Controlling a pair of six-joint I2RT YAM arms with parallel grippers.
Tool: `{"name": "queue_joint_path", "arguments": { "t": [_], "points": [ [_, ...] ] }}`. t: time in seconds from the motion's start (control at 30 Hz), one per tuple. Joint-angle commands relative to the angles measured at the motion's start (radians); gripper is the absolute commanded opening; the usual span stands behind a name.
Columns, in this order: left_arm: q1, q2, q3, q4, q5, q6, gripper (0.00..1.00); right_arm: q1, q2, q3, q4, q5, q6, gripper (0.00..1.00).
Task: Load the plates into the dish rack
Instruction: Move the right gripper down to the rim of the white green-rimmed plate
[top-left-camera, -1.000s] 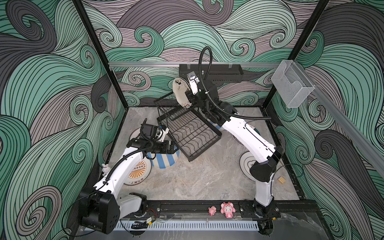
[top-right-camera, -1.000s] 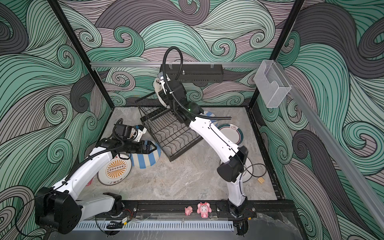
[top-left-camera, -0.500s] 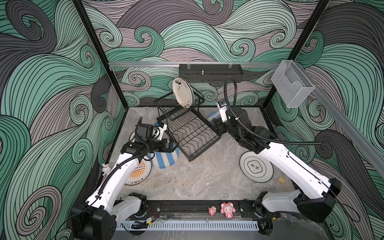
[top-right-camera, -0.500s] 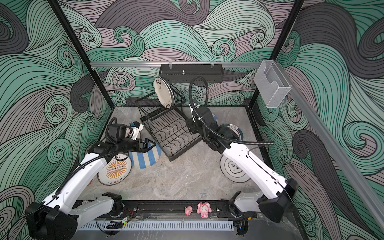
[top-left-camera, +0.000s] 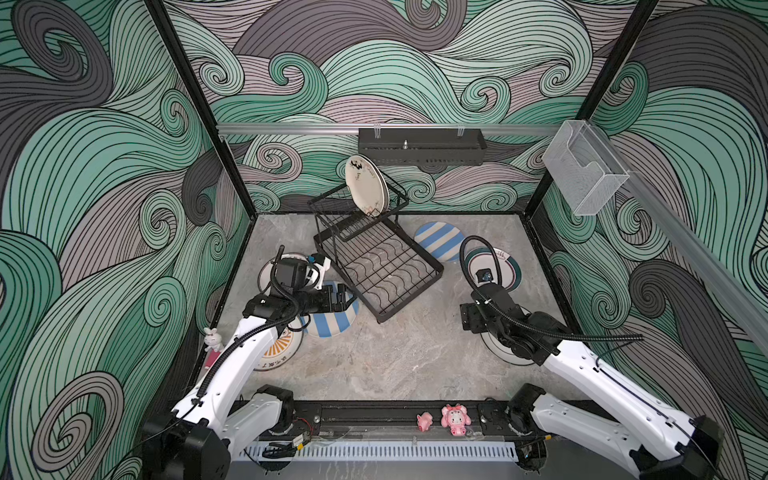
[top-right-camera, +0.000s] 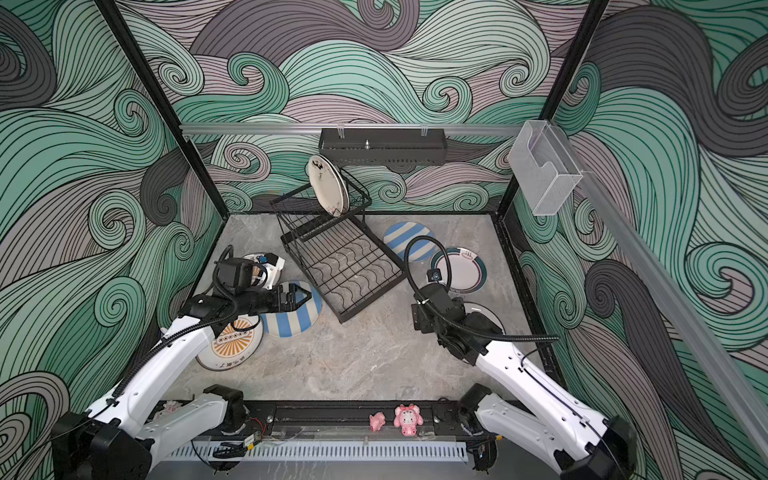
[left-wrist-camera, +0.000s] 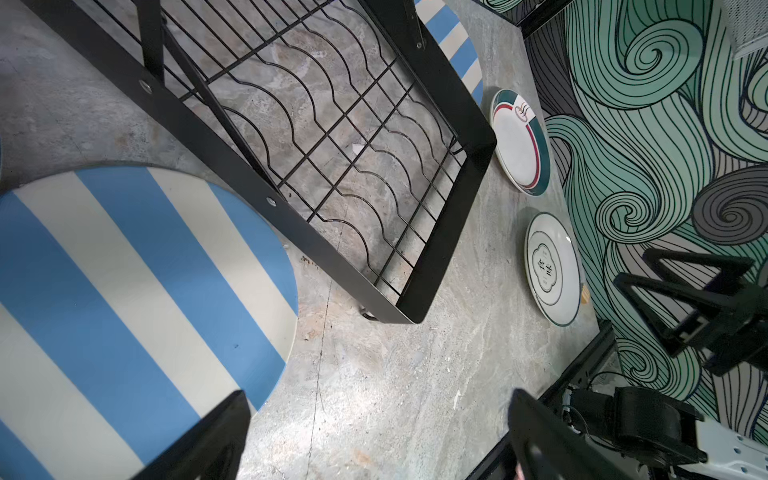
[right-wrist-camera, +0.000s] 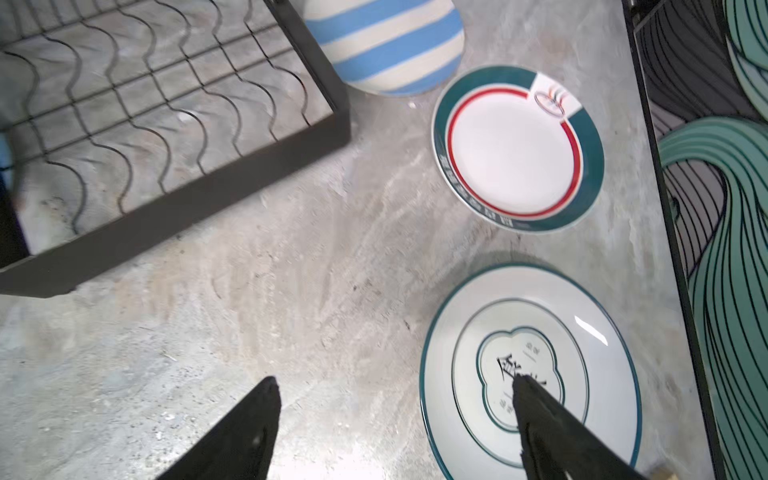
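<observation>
In both top views the dish rack (top-left-camera: 410, 295) sits toward the back of the table (top-left-camera: 395, 365). One cream plate with drawings (top-left-camera: 366, 185) and another plate close behind it stand on edge in the raised top basket. The other plates lie flat on the table, so I think the job has only just begun. The left pincer (top-left-camera: 348, 297) hangs over a blue striped plate (top-left-camera: 332, 326) just beside the rack. The right arm (top-left-camera: 582, 365) bends over a white plate with a thin dark ring (top-left-camera: 496, 353) and hides most of it. An orange sun plate (top-left-camera: 282, 351) is half hidden under the left arm.

In the left wrist view the left pincer is wide and holds nothing. One of its fingers (left-wrist-camera: 224, 432) is over the rim of the striped plate. I think this arm is going for that plate.

In the right wrist view the right pincer (right-wrist-camera: 395, 382) is wide too, with nothing in it. One finger is over the ringed plate and the other is over bare table. A second striped plate (right-wrist-camera: 386, 41) is cut off at the edge. The picture is a little blurry, and I cannot tell how high the pincer is. Next I think it must go down, slip a finger under the rim, squeeze, and tip the plate up for a slot. A flat plate may slide away.
</observation>
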Motion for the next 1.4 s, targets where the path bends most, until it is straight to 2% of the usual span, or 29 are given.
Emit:
{"name": "queue_joint_path", "arguments": {
  "t": [0.0, 0.3, 0.57, 0.7, 0.77, 0.87, 1.07, 1.37],
  "points": [
    [-0.009, -0.026, -0.026, 0.034, 0.011, -0.055, 0.98, -0.026, -0.021, -0.049, -0.031, 0.004, 0.154, 0.90],
    [-0.035, -0.050, -0.156, 0.144, -0.021, -0.132, 0.99, -0.121, 0.034, -0.129, 0.006, -0.051, 0.170, 0.94],
    [-0.039, -0.051, -0.181, 0.168, -0.021, -0.136, 0.99, -0.208, 0.072, -0.189, 0.106, -0.207, 0.158, 0.94],
    [-0.046, -0.048, -0.198, 0.188, 0.001, -0.143, 0.99, -0.253, 0.112, -0.197, 0.137, -0.231, 0.124, 0.94],
    [-0.055, -0.056, -0.208, 0.188, 0.001, -0.144, 0.99, -0.300, 0.127, -0.186, 0.139, -0.248, 0.098, 0.94],
    [-0.063, -0.075, -0.233, 0.205, -0.003, -0.153, 0.99, -0.361, 0.161, -0.175, 0.162, -0.336, 0.081, 0.95],
    [-0.066, -0.078, -0.249, 0.200, -0.012, -0.157, 0.98, -0.384, 0.256, -0.154, 0.173, -0.449, 0.092, 0.96],
    [-0.067, -0.067, -0.253, 0.217, -0.016, -0.156, 0.99, -0.384, 0.358, -0.138, 0.212, -0.493, 0.081, 0.96]
  ]
}}
